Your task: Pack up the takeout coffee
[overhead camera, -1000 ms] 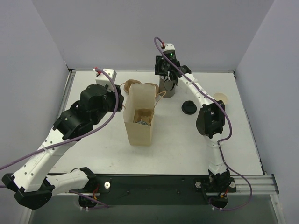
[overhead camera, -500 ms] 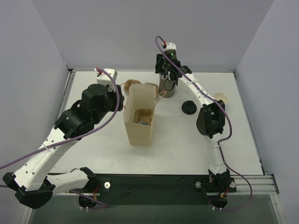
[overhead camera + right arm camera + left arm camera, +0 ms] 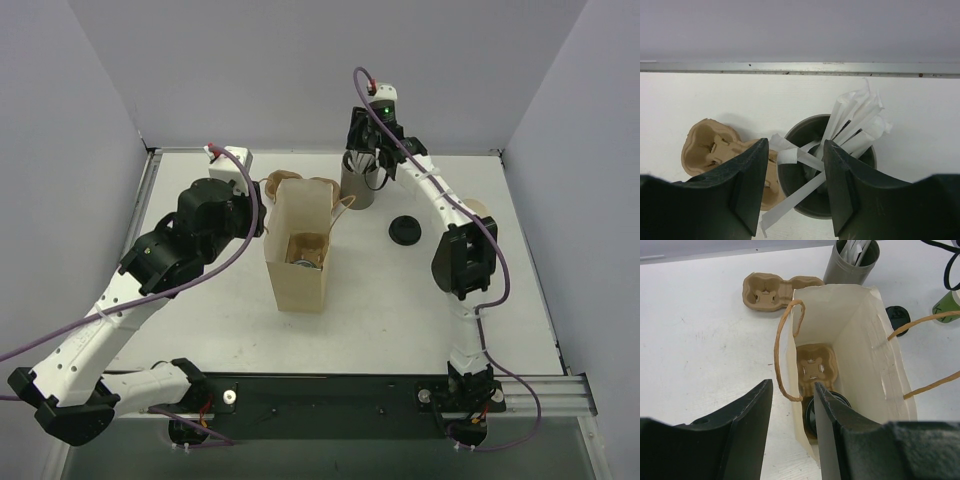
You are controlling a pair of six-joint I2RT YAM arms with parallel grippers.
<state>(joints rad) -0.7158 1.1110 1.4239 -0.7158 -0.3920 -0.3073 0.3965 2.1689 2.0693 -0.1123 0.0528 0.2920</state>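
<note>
Takeout coffee stands unpacked at the right edge, far from both grippers.

Nearest, the left gripper hangs over the one paper bag, its fingers a narrow gap apart and clamping nothing, with the bag's left wall and handle below the gap. There are two pulp carriers: one in the bag beside a dark round thing that is half hidden, and one on the table beyond the bag. Bare table lies right of the bag. One loose black lid lies there. The single green cup stands further right, partly behind the right arm's elbow. Farthest, the right gripper is spread over the one grey cup of white straws, gripping none, near the back rail.
</note>
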